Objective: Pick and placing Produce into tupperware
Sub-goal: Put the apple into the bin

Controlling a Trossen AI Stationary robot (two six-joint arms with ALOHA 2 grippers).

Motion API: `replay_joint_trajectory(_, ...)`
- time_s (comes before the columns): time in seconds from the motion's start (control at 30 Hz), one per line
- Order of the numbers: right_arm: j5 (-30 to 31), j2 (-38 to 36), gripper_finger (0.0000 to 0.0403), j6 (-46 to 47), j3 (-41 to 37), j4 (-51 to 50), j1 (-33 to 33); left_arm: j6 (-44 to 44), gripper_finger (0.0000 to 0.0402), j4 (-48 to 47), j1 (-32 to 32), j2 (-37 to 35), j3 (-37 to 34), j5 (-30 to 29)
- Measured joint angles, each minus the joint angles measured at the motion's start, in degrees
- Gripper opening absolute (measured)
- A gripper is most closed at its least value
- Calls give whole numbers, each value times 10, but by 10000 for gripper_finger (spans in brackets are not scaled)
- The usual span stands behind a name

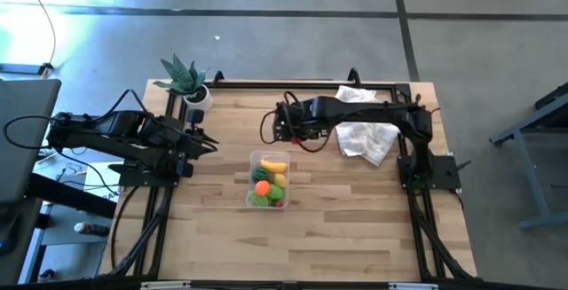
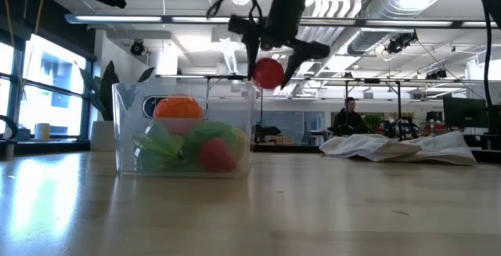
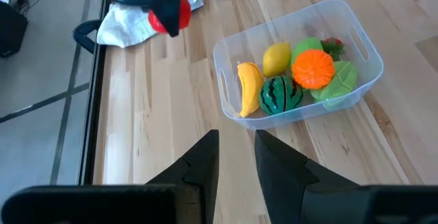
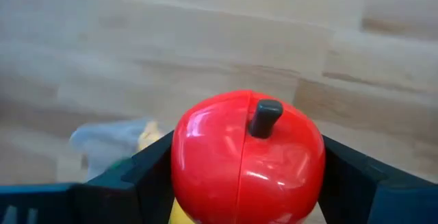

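Note:
The clear tupperware [image 1: 269, 180] stands mid-table and holds a yellow banana [image 3: 249, 87], a lemon [image 3: 276, 58], a striped watermelon [image 3: 280, 94], an orange [image 3: 314, 68], light green pieces [image 3: 340, 81] and a red piece [image 3: 333, 44]. A red toy apple [image 4: 246, 155] with a dark stem hangs in the air just beyond the tub's far end, with my right gripper [image 2: 270, 64] shut on it. My left gripper [image 3: 236, 138] stays slightly open and empty at the table's left side, pointing toward the tub. My right gripper pinches the red apple by two opposite sides [image 4: 185, 166] between its two fingers [image 4: 140, 172]. The fingers point steeply down from above. The apple [image 2: 268, 73] hangs clear of the table, at about the height of the tub's rim, its stem [image 4: 263, 116] turned toward the wrist.
A crumpled white cloth [image 1: 366, 135] lies on the far right of the table under the right arm. A potted green plant [image 1: 185, 79] stands at the far left corner. Bare wood lies in front of the tub. A person [image 2: 344, 119] sits far off in the room.

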Motion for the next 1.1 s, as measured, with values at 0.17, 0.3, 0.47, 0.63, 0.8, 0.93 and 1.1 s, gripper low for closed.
replay_joint_trajectory(0.17,2,-21,260,-133,0,35,28,0,85,0,0,0,0,0)
replay_joint_trajectory(0.3,-5,-29,260,-258,0,58,53,0,85,0,0,0,0,0)
replay_joint_trajectory(0.47,-44,-33,260,-411,0,76,81,0,85,0,0,0,0,0)
replay_joint_trajectory(0.63,-85,-33,260,-493,0,80,104,0,85,0,0,0,0,0)
replay_joint_trajectory(0.8,-70,-33,260,-554,0,106,119,0,85,0,0,0,0,0)
replay_joint_trajectory(0.93,-41,-26,260,-586,1,132,123,0,85,0,0,0,0,0)
replay_joint_trajectory(1.1,-55,8,260,-594,1,140,119,0,85,0,0,0,0,0)
